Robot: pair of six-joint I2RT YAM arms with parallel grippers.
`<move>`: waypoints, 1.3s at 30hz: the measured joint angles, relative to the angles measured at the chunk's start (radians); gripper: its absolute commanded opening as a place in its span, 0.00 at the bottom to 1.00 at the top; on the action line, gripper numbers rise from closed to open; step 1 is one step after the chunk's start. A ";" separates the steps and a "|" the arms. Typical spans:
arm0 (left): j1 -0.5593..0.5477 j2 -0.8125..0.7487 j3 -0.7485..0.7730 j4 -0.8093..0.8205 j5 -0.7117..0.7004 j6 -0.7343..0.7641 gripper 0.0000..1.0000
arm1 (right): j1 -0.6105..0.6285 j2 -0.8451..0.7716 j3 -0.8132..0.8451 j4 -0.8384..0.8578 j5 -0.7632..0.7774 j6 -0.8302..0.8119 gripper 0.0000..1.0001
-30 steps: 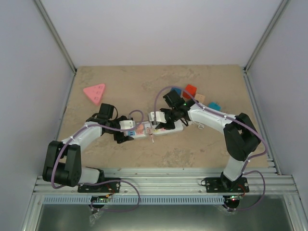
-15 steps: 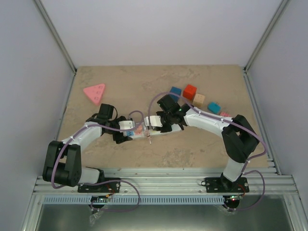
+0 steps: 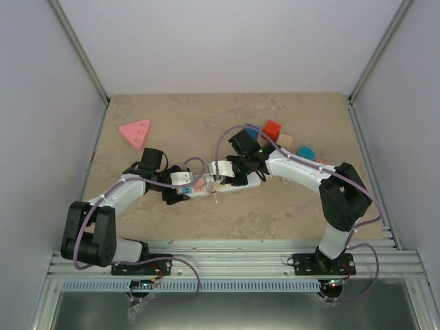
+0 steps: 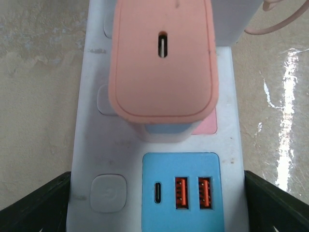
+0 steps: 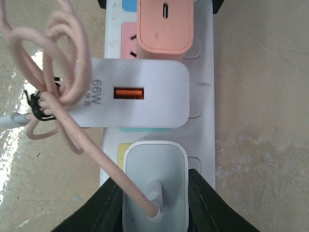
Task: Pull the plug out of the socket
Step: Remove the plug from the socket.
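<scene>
The socket is a long white power strip (image 3: 238, 185) lying mid-table. In the left wrist view the socket (image 4: 91, 140) shows a blue USB panel and a pink charger (image 4: 163, 63) plugged in. My left gripper (image 3: 180, 184) straddles its left end, black fingers (image 4: 36, 208) pressed on both long sides. In the right wrist view a white 66W charger (image 5: 137, 94) and a grey-white plug (image 5: 155, 186) with a pink cable (image 5: 63, 63) sit in the strip (image 5: 203, 87). My right gripper (image 5: 155, 212) is shut on that grey-white plug (image 3: 221, 167), one finger on each side.
A pink triangular block (image 3: 136, 132) lies at the back left. A red cube (image 3: 272, 128), a tan block (image 3: 286, 140) and a teal cube (image 3: 306, 151) lie behind the right arm. Grey walls enclose the table on three sides.
The right arm swung a little left with the plug half a second ago and has come back right, again covering the blue cube. The left arm has stayed still on the strip.
</scene>
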 measured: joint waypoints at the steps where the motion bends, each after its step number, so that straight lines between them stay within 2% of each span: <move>1: 0.000 0.000 0.000 0.002 0.002 0.000 0.00 | -0.006 0.000 0.002 -0.004 -0.011 0.000 0.00; 9: 0.000 0.000 0.000 0.002 -0.001 0.000 0.00 | -0.021 0.002 0.007 -0.011 -0.044 0.001 0.01; 28: 0.000 0.000 0.000 0.003 -0.024 -0.003 0.00 | 0.022 -0.004 -0.014 0.038 0.048 0.004 0.01; 39: 0.000 0.000 0.000 0.003 -0.008 -0.003 0.00 | -0.025 -0.006 -0.014 0.017 -0.048 -0.004 0.00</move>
